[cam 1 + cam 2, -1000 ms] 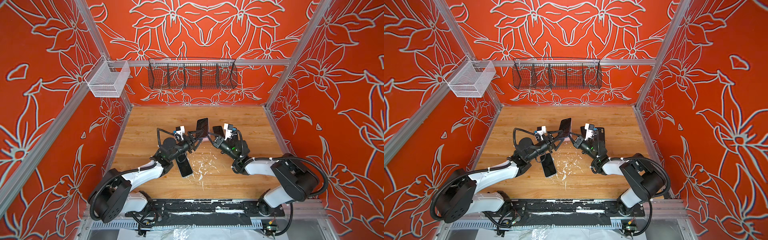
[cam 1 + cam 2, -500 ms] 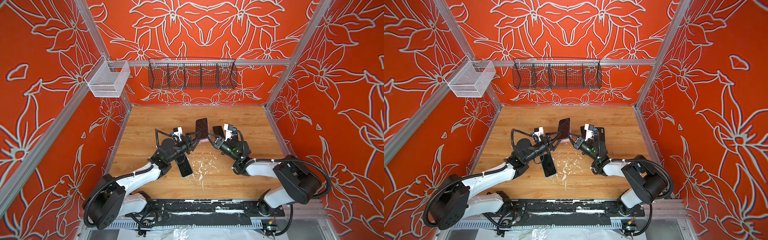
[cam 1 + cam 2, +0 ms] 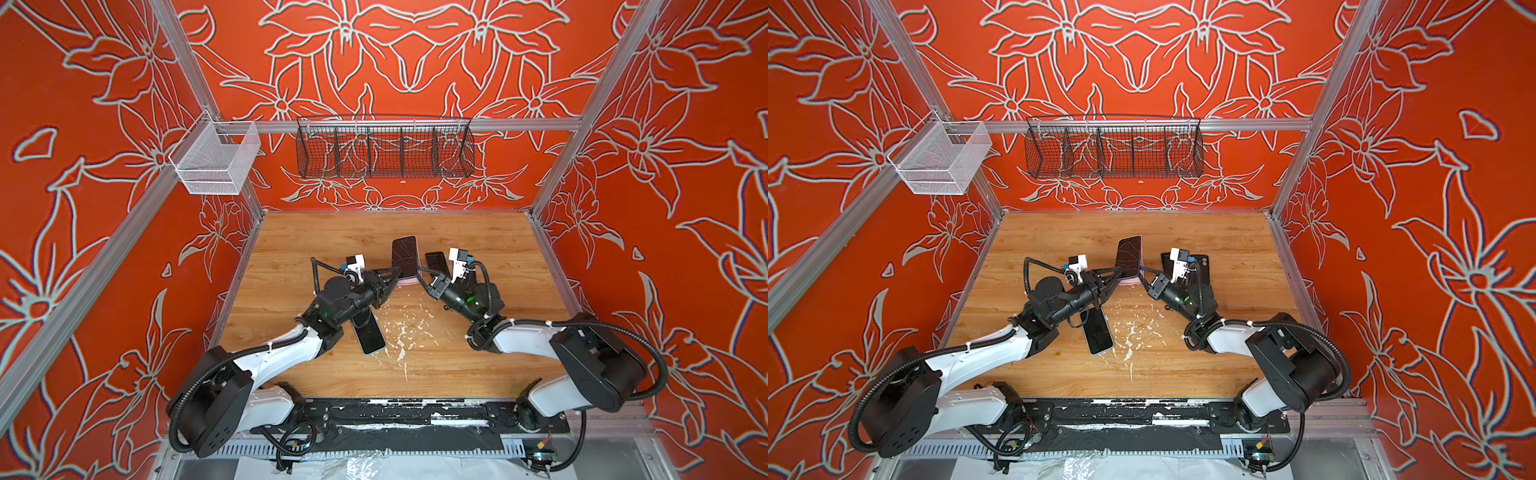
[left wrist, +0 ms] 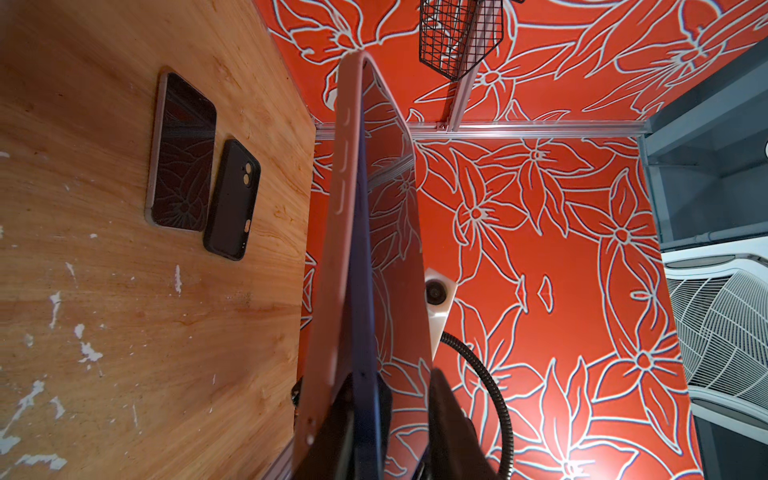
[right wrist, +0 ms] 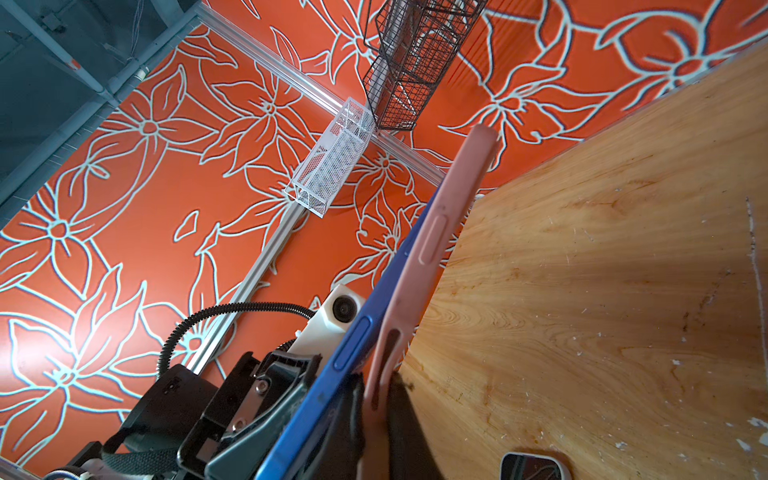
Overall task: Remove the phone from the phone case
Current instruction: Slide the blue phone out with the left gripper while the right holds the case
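Note:
A blue phone [image 3: 404, 255] [image 3: 1128, 255] with a dark screen stands upright above the middle of the table, half out of its pink phone case [image 3: 405, 281] [image 3: 1128, 281]. My left gripper [image 3: 395, 276] [image 3: 1117, 274] is shut on the phone's lower edge. In the left wrist view its fingers flank the blue phone [image 4: 365, 291], with the pink case [image 4: 336, 249] peeled off to one side of the left gripper [image 4: 390, 382]. My right gripper [image 3: 419, 272] [image 5: 376, 386] pinches the case wall [image 5: 415, 270], one finger between the case and the phone [image 5: 353, 345].
A second phone [image 3: 370, 334] [image 3: 1098, 332] lies flat beside my left forearm. Another phone [image 4: 183, 153] and a black case [image 4: 232, 199] [image 3: 1202, 266] lie by my right wrist. A black wire basket [image 3: 384, 151] and a white mesh basket [image 3: 216, 160] hang on the walls.
My left gripper has moved in on the phone's lower edge and its jaws have narrowed around it. The right gripper keeps its hold on the case.

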Robot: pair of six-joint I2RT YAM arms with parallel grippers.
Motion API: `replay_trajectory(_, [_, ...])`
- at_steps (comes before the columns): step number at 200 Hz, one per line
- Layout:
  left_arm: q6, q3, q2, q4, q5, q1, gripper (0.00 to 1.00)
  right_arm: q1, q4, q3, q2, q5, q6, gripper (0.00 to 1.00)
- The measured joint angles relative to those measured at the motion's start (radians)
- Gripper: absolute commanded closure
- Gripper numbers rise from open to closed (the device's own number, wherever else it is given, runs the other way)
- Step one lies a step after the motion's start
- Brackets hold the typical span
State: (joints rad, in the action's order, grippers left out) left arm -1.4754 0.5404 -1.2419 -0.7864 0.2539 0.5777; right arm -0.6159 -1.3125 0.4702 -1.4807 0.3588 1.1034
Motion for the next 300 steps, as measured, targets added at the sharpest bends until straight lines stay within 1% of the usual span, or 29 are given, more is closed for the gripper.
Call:
replay_trajectory(51, [0.013, 0.000, 0.000, 0.003, 0.002, 0.000, 0.86, 0.000, 0.008, 0.000, 0.004, 0.002, 0.000, 1.00])
replay_trajectory(77, [0.011, 0.000, 0.000, -0.002, 0.011, -0.001, 0.93, 0.000, 0.030, 0.000, 0.005, -0.002, 0.000, 1.00])
replay_trajectory(132, [0.008, 0.031, 0.005, 0.029, 0.031, -0.002, 1.00, -0.002, 0.053, -0.003, 0.024, -0.021, -0.004, 1.00])
replay_trajectory(188, [0.003, 0.058, 0.016, 0.068, 0.070, -0.002, 1.00, -0.008, 0.114, -0.021, 0.098, -0.047, -0.041, 1.00])
replay_trajectory(264, [-0.031, 0.074, 0.016, 0.082, 0.122, 0.000, 1.00, -0.020, 0.323, -0.029, 0.243, -0.100, -0.129, 1.00])
replay_trajectory(300, [-0.053, 0.079, 0.016, 0.101, 0.129, 0.000, 1.00, -0.022, 0.384, -0.029, 0.247, -0.134, -0.160, 1.00])
